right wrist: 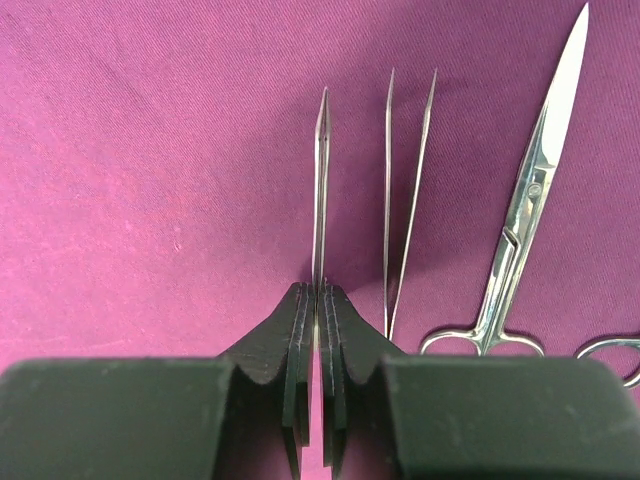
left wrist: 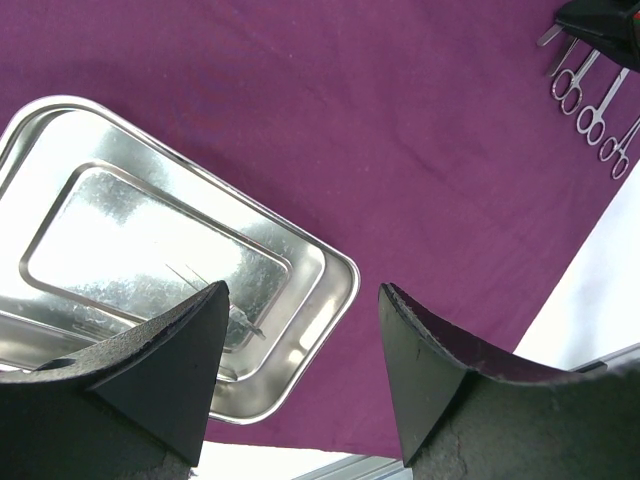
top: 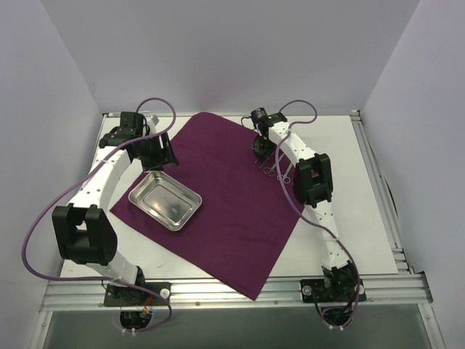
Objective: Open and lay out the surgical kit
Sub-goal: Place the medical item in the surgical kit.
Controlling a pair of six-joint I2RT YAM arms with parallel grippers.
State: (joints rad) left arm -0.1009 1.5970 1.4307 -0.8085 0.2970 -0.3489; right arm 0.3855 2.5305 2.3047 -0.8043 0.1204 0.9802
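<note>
A: The left gripper (left wrist: 300, 295) is spread wide, gripping nothing, above the shiny rectangular steel tray (left wrist: 150, 240) on the dark magenta cloth wrap (top: 232, 211).
B: And the right gripper (right wrist: 318, 290) is pinched tight on a thin pointed steel instrument (right wrist: 320, 180), with ring-handled steel scissors (right wrist: 530, 210) lying nearby.

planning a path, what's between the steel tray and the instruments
Only bare purple cloth lies between the steel tray and the instruments; the top and left wrist views show it.

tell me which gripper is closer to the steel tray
Left. The left gripper hangs open just by the tray; the right gripper is across the cloth, shut on a thin metal tool.
</note>
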